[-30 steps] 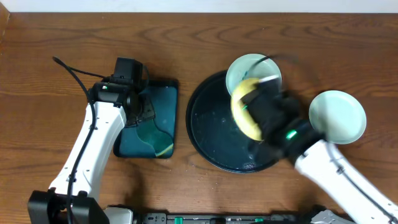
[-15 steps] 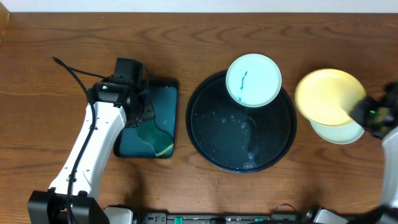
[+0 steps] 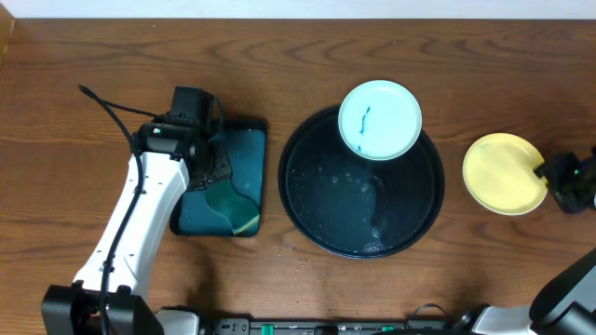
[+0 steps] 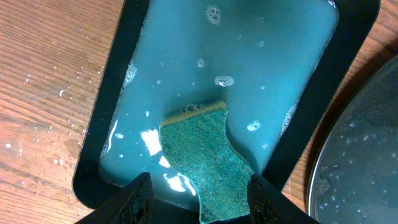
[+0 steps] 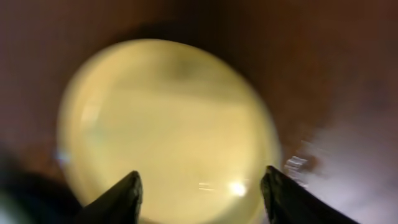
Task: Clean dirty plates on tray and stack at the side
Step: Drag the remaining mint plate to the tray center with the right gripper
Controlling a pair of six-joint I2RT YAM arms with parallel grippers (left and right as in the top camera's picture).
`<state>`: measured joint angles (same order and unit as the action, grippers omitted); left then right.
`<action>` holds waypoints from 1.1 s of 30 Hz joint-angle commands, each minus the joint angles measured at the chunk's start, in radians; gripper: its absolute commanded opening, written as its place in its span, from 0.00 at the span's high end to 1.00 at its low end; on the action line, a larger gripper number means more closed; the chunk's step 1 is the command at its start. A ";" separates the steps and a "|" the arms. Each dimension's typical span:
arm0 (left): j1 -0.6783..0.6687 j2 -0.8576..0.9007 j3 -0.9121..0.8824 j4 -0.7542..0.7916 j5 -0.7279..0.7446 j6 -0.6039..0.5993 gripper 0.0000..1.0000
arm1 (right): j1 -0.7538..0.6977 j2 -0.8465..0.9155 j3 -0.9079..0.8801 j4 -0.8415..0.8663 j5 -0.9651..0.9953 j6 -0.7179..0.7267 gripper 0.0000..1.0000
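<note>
My right jaws (image 5: 202, 202) stand wide apart with nothing between them, though that wrist's view is blurred. Just ahead of their tips the pale yellow round shallow plate (image 3: 504, 173) lies stacked on another pale plate on the dark brown wood-grain tabletop (image 3: 93, 56). I cannot tell whether the tips touch its rim. Beyond that plate, well away from these jaws, sits the large round black tray with a raised rim (image 3: 321, 200), its floor wet. A pale cyan round plate (image 3: 379, 119) bearing a small dark blue smear (image 3: 363, 119) rests on the tray's far edge and overhangs the rim.

My left jaws (image 4: 202, 202) hang over the smaller teal rectangular tray (image 4: 99, 162), which holds foamy water (image 4: 249, 62). A green sponge (image 4: 205, 162) runs up from between them, close against one finger with a gap at the other. I cannot tell whether they grip it. The black tray's rim lies just beside these jaws, past the teal tray's wall.
</note>
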<state>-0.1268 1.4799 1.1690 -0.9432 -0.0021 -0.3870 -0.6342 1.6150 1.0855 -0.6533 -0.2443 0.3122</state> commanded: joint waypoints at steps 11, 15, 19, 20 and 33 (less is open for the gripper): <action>0.004 0.005 -0.002 -0.006 -0.001 0.013 0.49 | 0.568 -0.080 0.090 0.050 0.120 -0.198 0.47; 0.004 0.005 -0.002 -0.005 -0.001 0.013 0.50 | 0.685 0.064 0.089 0.185 0.190 -0.204 0.50; 0.004 0.005 -0.002 -0.006 -0.001 0.013 0.50 | 0.730 0.209 0.090 0.320 0.205 -0.209 0.55; 0.004 0.005 -0.002 -0.006 -0.001 0.013 0.50 | 0.735 0.244 0.090 0.350 0.217 -0.209 0.55; 0.004 0.005 -0.002 -0.006 -0.001 0.013 0.50 | 0.739 0.303 0.090 0.340 0.216 -0.201 0.99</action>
<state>-0.1268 1.4799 1.1690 -0.9432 -0.0017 -0.3870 0.1013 1.9366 1.1835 -0.2764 -0.0410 0.1211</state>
